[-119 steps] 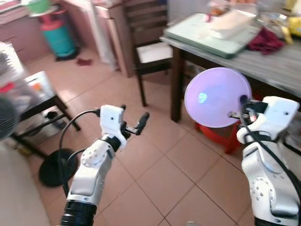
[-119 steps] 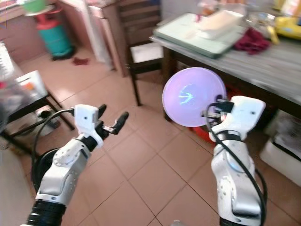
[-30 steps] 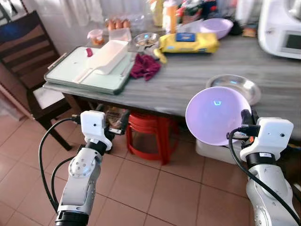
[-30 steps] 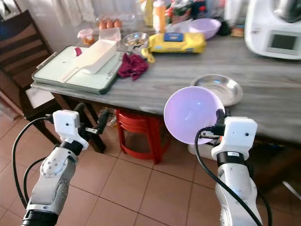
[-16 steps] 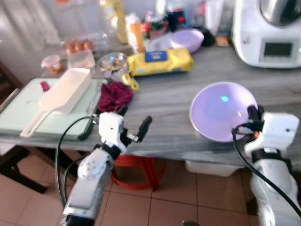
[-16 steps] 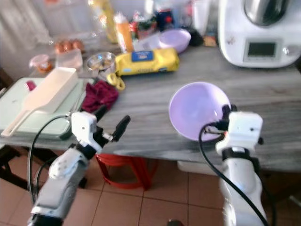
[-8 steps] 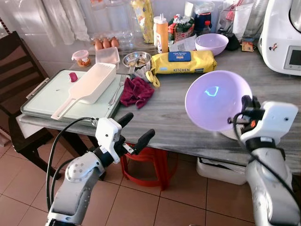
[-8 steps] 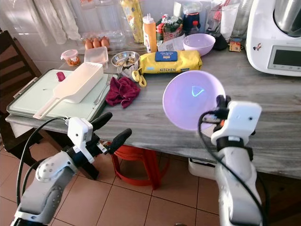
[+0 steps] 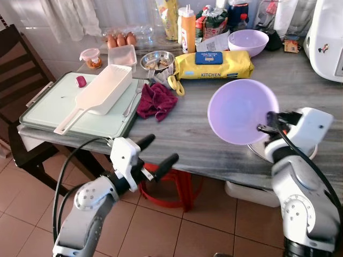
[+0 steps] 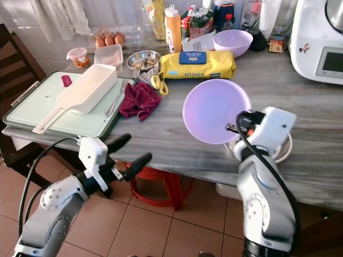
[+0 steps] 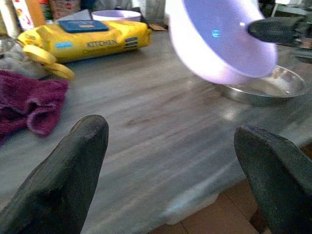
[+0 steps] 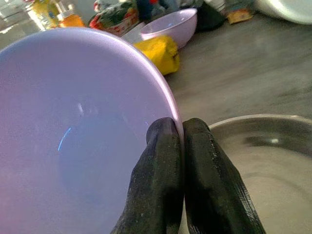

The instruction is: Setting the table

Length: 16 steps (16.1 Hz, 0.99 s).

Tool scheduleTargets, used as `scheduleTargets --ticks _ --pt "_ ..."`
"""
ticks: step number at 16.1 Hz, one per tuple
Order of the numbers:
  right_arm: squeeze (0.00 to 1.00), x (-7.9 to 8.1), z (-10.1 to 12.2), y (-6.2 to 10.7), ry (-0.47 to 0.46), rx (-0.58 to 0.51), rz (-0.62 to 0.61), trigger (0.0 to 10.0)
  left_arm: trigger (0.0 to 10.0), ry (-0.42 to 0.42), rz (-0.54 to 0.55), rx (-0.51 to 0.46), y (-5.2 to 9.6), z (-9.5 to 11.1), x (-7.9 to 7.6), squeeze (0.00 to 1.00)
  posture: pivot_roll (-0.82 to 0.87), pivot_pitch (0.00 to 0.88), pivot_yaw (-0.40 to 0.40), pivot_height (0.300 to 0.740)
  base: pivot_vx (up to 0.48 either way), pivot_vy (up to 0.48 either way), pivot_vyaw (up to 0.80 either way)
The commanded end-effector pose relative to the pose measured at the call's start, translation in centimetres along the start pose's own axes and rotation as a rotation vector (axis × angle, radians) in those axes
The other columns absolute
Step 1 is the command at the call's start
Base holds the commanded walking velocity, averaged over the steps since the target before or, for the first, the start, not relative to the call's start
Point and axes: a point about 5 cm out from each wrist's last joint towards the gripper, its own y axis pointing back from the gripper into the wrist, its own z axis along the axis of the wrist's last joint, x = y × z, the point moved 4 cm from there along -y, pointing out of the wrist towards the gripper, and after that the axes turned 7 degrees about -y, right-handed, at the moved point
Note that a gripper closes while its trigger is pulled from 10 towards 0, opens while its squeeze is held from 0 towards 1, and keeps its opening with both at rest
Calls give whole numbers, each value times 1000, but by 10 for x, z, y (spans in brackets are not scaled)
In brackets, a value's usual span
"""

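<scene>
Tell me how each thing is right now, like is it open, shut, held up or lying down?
Right gripper: shut on the rim of the purple bowl.
Purple bowl: held up tilted above the table, not set down.
Left gripper: open, holding nothing.
Metal dish: lying flat on the table, under the held bowl.
Second purple bowl: upright at the back.
Red cloth: crumpled.
White scoop: lying on the tray.

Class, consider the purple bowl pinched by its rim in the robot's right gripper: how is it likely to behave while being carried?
The purple bowl looks like thin plastic, so probably light and stiff. Held only at the rim by the right gripper, it tilts steeply and might swing or slip. Its glossy surface suggests limited grip.
</scene>
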Motion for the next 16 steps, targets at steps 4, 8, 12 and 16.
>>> scheduleTargets --ticks 4,8,12,16 --pt "0 13 -1 -6 -81 69 17 10000 10000 -12 -22 11 1 3 -1 0 -187 119 113 740 0 0 0" --pt "0 12 -6 -10 -134 146 -36 10000 10000 -9 -42 33 2 -1 -3 0 -186 117 112 740 0 0 0" --pt "0 8 -12 -10 -228 222 -88 10000 10000 -2 -54 40 1 -2 -7 0 -187 119 113 740 0 0 0" --pt "0 1 -24 -11 -317 312 -147 10000 10000 1 -66 55 2 -4 -9 0 -188 124 116 740 0 0 0"
